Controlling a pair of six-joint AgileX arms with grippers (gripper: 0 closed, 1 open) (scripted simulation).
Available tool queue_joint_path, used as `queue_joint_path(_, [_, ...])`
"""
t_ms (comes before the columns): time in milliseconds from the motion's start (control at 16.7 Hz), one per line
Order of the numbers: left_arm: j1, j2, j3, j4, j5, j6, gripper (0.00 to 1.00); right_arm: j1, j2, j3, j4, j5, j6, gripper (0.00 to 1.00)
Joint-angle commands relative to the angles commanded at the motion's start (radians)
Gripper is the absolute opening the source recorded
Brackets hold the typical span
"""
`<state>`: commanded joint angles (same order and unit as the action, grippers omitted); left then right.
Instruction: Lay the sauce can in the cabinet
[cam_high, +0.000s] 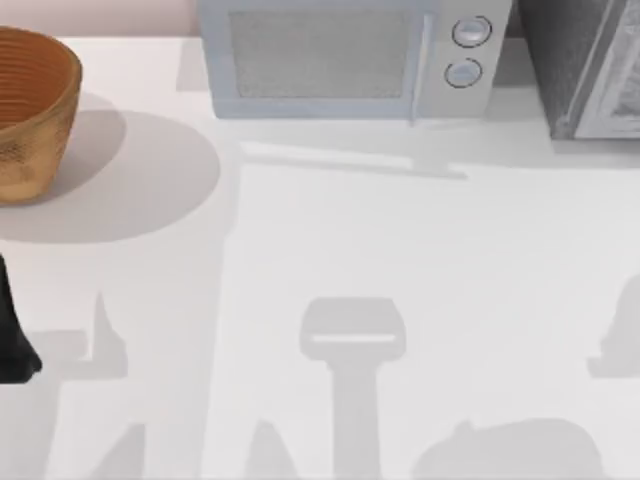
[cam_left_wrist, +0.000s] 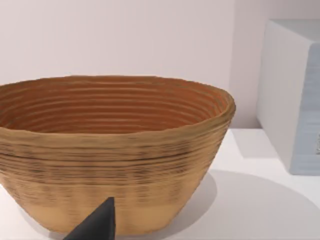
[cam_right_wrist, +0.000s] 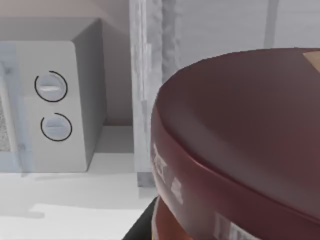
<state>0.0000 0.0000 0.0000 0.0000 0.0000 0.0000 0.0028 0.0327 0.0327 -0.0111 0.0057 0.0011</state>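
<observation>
white table (cam_high: 420, 250), sauce can (cam_right_wrist: 240, 145) close against right tool

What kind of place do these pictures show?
Probably a mock kitchen counter in a rendered scene: a white table carries a microwave, a woven basket and a grey cabinet. A sauce can looms close in the right wrist view.

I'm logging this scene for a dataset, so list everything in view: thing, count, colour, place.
Woven wicker basket: one, tan-brown, table's far left.
Boxy microwave with two round knobs: one, light grey, far centre.
Dark grey speckled cabinet: one, pale framed panel, far right corner.
Maroon-topped sauce can: one, dark maroon, close before the right wrist camera, cabinet behind.
White table: one, under everything.
Left arm: one, black, at the table's left edge.
</observation>
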Motion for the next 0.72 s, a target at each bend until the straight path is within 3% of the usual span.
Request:
queue_joint_path(300, [0.000, 0.000, 0.000, 0.000, 0.000, 0.000, 1.00, 0.017, 0.206, 0.263, -0.079, 0.045, 0.012, 0.00])
queue_joint_path(720, [0.000, 0.000, 0.000, 0.000, 0.000, 0.000, 1.00, 0.082, 0.676, 0.951, -0.250, 0.120, 0.039, 0.00])
